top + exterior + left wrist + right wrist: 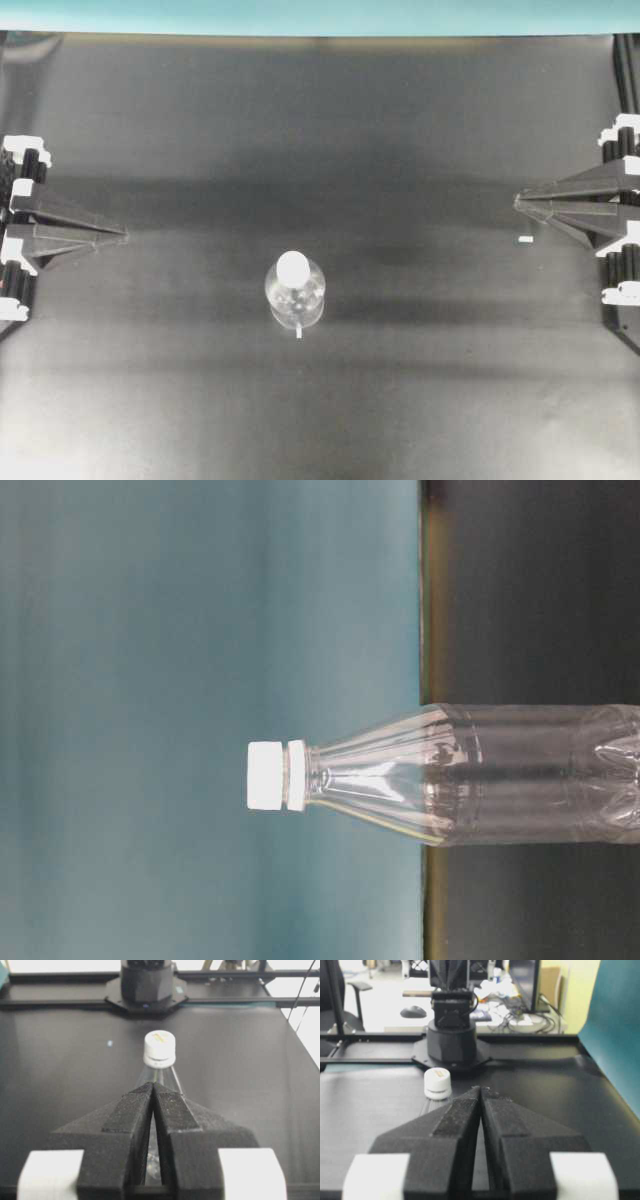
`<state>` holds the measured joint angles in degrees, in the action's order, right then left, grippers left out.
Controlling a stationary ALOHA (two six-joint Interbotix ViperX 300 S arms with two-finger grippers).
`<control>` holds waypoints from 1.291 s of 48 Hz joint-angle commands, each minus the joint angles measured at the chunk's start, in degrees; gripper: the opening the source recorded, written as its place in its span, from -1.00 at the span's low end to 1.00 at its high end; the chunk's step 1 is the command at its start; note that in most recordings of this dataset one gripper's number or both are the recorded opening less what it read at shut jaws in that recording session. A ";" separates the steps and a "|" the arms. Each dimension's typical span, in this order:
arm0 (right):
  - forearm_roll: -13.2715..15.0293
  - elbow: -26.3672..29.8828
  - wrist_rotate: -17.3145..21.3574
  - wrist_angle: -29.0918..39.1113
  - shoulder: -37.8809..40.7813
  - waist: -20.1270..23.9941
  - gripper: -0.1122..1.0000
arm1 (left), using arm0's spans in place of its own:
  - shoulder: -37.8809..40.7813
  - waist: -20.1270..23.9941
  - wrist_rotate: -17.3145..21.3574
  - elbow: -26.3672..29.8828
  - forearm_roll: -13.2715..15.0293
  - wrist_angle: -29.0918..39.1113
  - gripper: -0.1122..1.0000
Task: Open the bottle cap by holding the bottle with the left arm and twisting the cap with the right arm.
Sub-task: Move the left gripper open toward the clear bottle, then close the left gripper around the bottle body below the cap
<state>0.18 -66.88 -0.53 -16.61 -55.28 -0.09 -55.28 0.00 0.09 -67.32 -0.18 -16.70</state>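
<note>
A light, slippery clear bottle (295,290) stands at frame centre, white bottle cap (293,266) on; best gripped around its body. Left gripper (122,235) and right gripper (517,201) are pinched closed, empty.

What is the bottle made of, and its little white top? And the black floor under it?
The bottle looks like clear, shiny plastic: you can see through it, and it has moulded ridges. The bottle cap seems matte white plastic, opaque. The table looks covered in a smooth black sheet with a soft sheen, perhaps vinyl or paper; hard to tell.

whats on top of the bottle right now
A white bottle cap sits on the neck of the bottle, with a white ring just beneath it. The cap hides the bottle's mouth.
</note>
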 commanded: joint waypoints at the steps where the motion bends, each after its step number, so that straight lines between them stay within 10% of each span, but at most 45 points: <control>1: -0.18 0.35 0.53 -0.26 0.53 0.44 -0.75 | -0.26 0.44 0.00 1.14 -2.46 0.44 -0.54; 40: -0.18 2.46 0.53 12.92 0.53 1.76 -0.80 | 20.04 3.08 1.67 13.36 -2.46 -10.28 -0.61; 55: -0.18 2.46 0.62 13.62 -0.53 1.76 -0.80 | 36.47 3.08 -0.53 22.94 -2.46 -18.28 0.83; 62: -0.18 2.81 0.70 16.35 -2.02 1.76 -0.80 | 40.43 2.99 -1.23 22.94 -2.46 -21.27 0.89</control>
<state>0.09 -65.57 -0.44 -1.23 -56.95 1.49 -16.00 2.99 -0.79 -45.35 -2.46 -36.12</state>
